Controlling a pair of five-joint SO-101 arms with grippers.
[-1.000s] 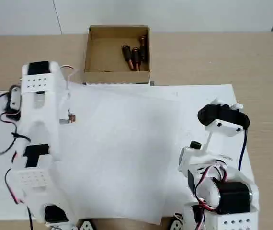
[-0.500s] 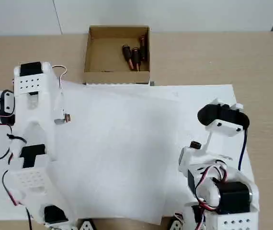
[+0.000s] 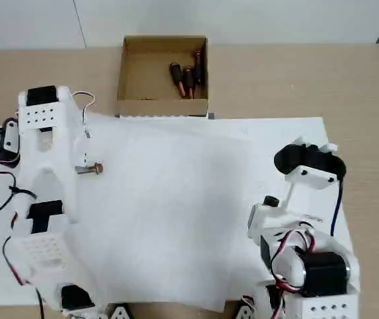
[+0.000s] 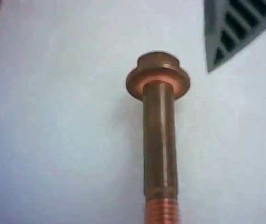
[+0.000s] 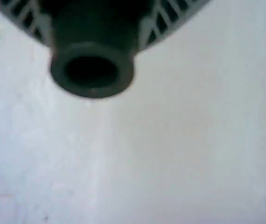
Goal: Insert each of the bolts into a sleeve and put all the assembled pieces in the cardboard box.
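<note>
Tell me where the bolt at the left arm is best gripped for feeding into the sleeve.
Grip the bolt on its smooth shank below the flanged head, closing across it from above: it looks level, and the threaded tip stays free for the sleeve.

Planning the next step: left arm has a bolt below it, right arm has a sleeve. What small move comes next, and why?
Probably pick up the bolt lying below the left pincer, so it can then be lined up with the sleeve held by the right arm. They sit far apart over the white sheet, and the sleeve's bore looks empty.
</note>
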